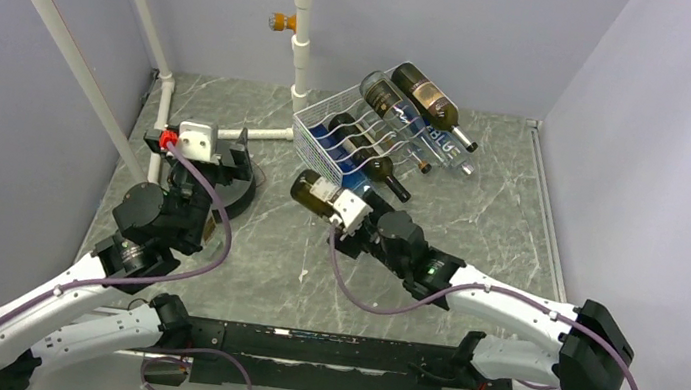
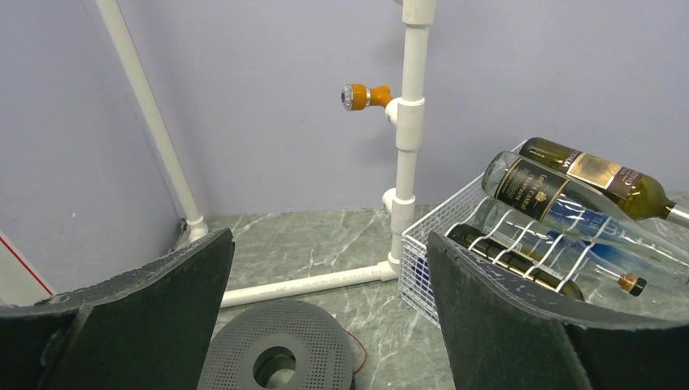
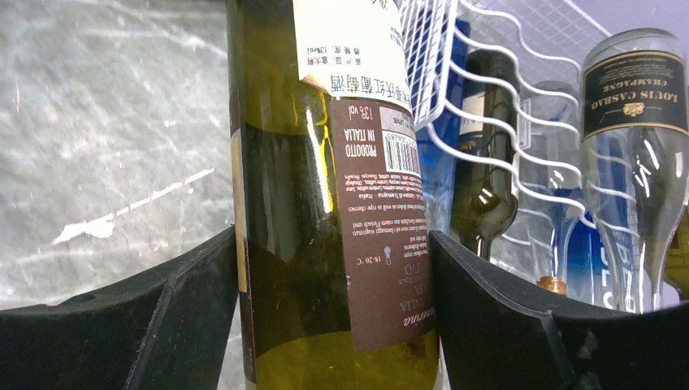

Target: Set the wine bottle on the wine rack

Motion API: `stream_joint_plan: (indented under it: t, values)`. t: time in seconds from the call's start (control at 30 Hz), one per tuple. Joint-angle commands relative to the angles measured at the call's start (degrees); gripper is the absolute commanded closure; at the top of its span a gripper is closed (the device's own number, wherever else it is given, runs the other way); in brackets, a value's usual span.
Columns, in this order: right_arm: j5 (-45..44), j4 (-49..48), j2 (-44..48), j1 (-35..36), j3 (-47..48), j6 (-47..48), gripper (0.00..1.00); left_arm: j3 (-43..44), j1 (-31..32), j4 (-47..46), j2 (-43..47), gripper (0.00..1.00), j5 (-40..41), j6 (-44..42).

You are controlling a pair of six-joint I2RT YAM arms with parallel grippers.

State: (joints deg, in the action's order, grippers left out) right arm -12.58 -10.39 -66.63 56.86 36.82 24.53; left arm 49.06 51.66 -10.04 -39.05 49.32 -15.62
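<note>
My right gripper [image 1: 344,217] is shut on a dark green wine bottle [image 1: 313,194] with a brown and white label, held just in front of the white wire wine rack [image 1: 328,142]. In the right wrist view the bottle [image 3: 325,179] fills the space between both pads, and the rack [image 3: 487,106] is close behind on the right. The rack holds several bottles, two on its top tier [image 1: 425,100]. My left gripper [image 1: 199,143] is open and empty at the left, over a black round spool [image 2: 276,357]; the rack [image 2: 455,236] shows to its right.
A white PVC pipe post [image 1: 303,28] with an orange fitting stands just behind the rack's left corner. A PVC pipe [image 1: 264,134] lies on the marble floor between the spool and the rack. Walls close in on the left, back and right.
</note>
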Motion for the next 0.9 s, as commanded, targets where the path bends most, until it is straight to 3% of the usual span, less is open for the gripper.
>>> stream_joint_plan:
  t: [0.0, 0.33, 0.87]
  values:
    - [3.26, -10.08, 3.31, -2.31, 7.07, -4.76, 1.00, 0.27, -0.21, -2.33, 0.74, 0.06, 0.70, -0.65]
    - [6.62, -12.44, -1.82, -9.44, 15.86, -6.86, 1.00, 0.21, -0.16, -2.22, 0.69, 0.06, 0.52, -0.53]
    - [23.52, 1.47, -19.15, -26.16, 37.93, -4.81, 1.00, 0.86, -0.90, -0.86, -0.29, 0.06, -0.68, 0.44]
